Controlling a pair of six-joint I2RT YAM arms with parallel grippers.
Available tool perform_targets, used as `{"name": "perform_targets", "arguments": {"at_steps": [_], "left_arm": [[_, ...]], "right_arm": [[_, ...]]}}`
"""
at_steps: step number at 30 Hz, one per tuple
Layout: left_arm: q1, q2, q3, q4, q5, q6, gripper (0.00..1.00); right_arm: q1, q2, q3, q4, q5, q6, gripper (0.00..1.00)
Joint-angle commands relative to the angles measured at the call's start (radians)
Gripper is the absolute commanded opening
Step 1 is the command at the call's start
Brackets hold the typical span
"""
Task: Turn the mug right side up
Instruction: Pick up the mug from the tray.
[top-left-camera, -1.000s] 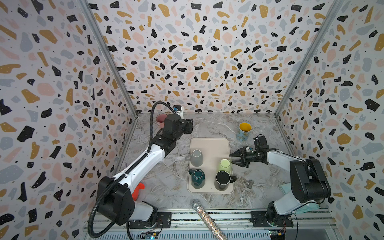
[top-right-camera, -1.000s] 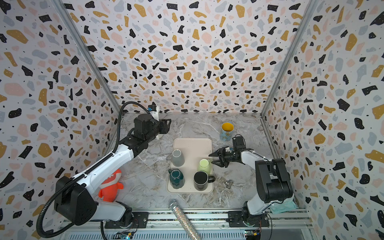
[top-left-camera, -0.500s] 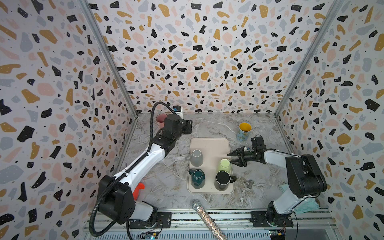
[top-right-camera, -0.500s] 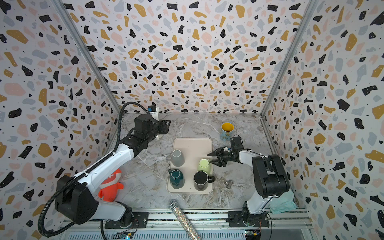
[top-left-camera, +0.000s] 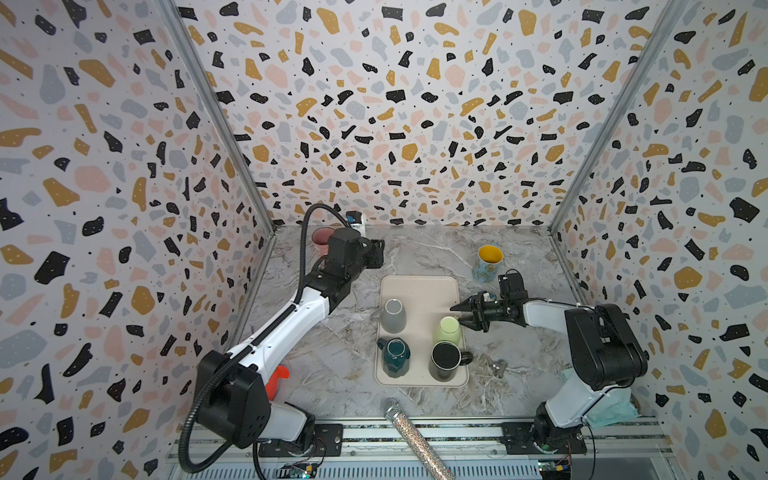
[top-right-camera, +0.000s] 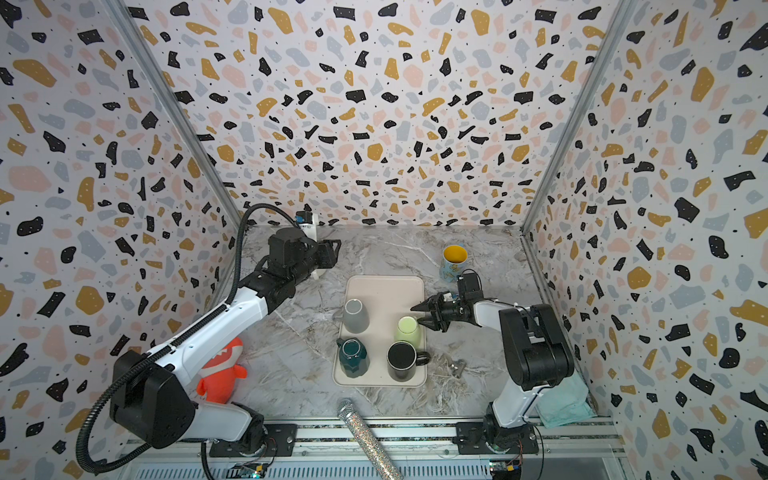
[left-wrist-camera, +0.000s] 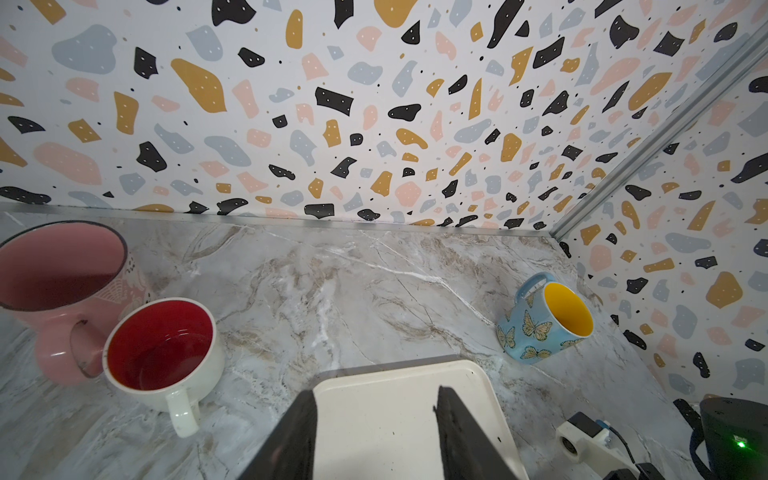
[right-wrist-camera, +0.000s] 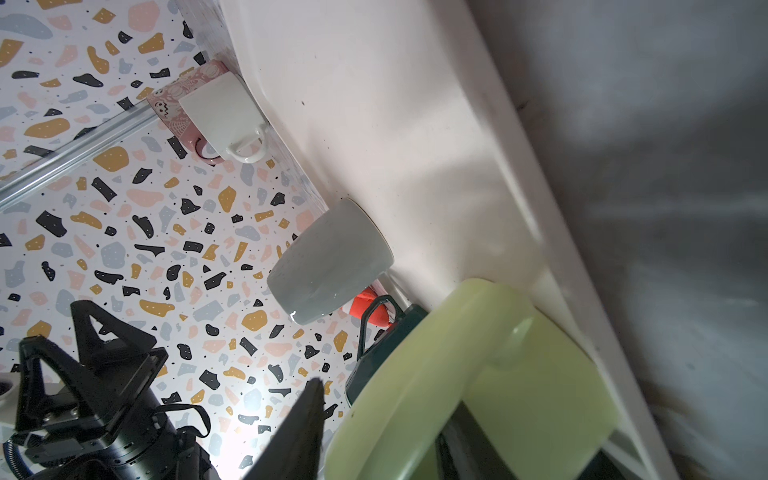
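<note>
A light green mug (top-left-camera: 449, 330) (top-right-camera: 408, 328) stands upside down on the right side of the cream tray (top-left-camera: 419, 286) (top-right-camera: 386, 286). My right gripper (top-left-camera: 457, 317) (top-right-camera: 417, 316) reaches in from the right at the mug's side. In the right wrist view the green mug (right-wrist-camera: 519, 374) fills the near field. Its handle lies between the fingers of my right gripper (right-wrist-camera: 386, 399), with a small gap showing at one finger. My left gripper (top-left-camera: 376, 253) (left-wrist-camera: 376, 392) hangs open over the tray's far edge (left-wrist-camera: 395, 378), holding nothing.
On the tray also stand an upside-down grey mug (top-left-camera: 393, 316), a dark teal mug (top-left-camera: 395, 356) and an upright black mug (top-left-camera: 444, 359). A butterfly mug (top-left-camera: 488, 262) stands behind the right arm. Pink (left-wrist-camera: 54, 282) and red-lined (left-wrist-camera: 160, 345) mugs sit back left. A glitter microphone (top-left-camera: 411, 436) lies in front.
My right gripper has slid left up to the green mug and its jaws have narrowed a little around the handle. The left arm has not moved.
</note>
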Motion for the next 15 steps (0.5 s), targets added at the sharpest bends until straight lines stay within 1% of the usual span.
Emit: {"name": "perform_targets", "arguments": {"at_steps": [1,5,8,15], "left_arm": [[0.009,0.001,0.025,0.021,0.005,0.015,0.47],[0.01,0.004,0.025,0.021,0.005,0.015,0.47],[0.01,0.004,0.024,0.02,0.006,0.015,0.47],[0.013,0.008,0.023,0.023,0.007,0.013,0.47]], "right_arm": [[0.007,0.011,0.027,0.026,-0.011,0.011,0.43],[0.008,0.022,0.034,0.034,-0.014,0.011,0.39],[0.008,0.03,0.037,0.04,-0.017,0.011,0.33],[0.008,0.05,0.065,0.059,-0.014,0.017,0.17]]}}
